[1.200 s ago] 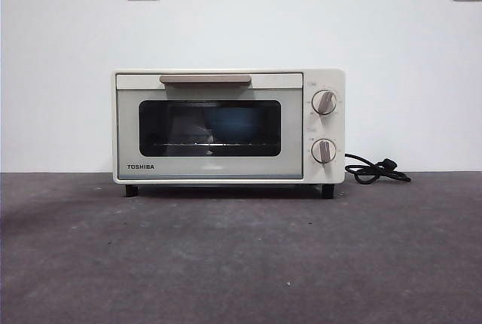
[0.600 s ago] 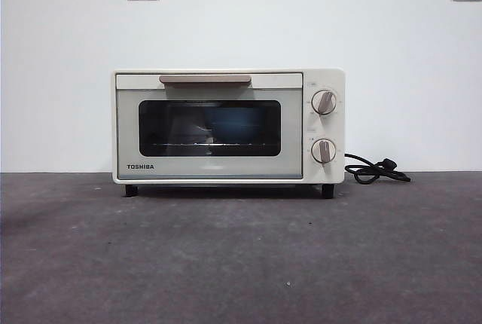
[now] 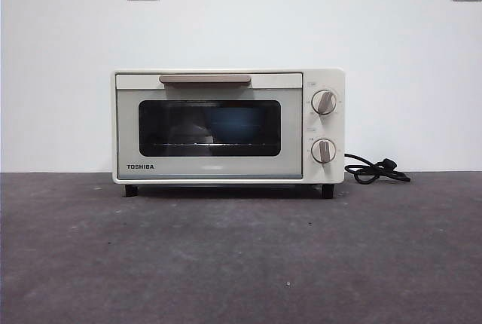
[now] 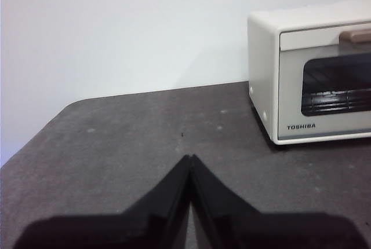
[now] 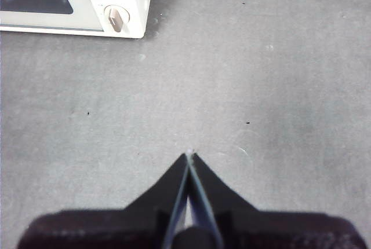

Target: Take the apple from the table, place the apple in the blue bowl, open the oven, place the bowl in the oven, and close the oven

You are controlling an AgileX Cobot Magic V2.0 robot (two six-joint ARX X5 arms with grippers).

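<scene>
1. Front view: the oven (image 3: 228,126) stands on the table (image 3: 241,256) with its door shut. Through the dark glass I see the blue bowl (image 3: 235,126) on the rack inside. I cannot make out the apple. The black cord (image 3: 376,170) lies coiled beside the oven's knob side. Neither of my arms shows here.
2. Left wrist view: my left gripper (image 4: 190,159) hangs over bare table, well apart from the oven (image 4: 313,75), jaws pressed together, holding nothing.
3. Right wrist view: my right gripper (image 5: 189,155) hovers over the table (image 5: 261,87), jaws closed and empty, away from the oven (image 5: 75,0).
</scene>
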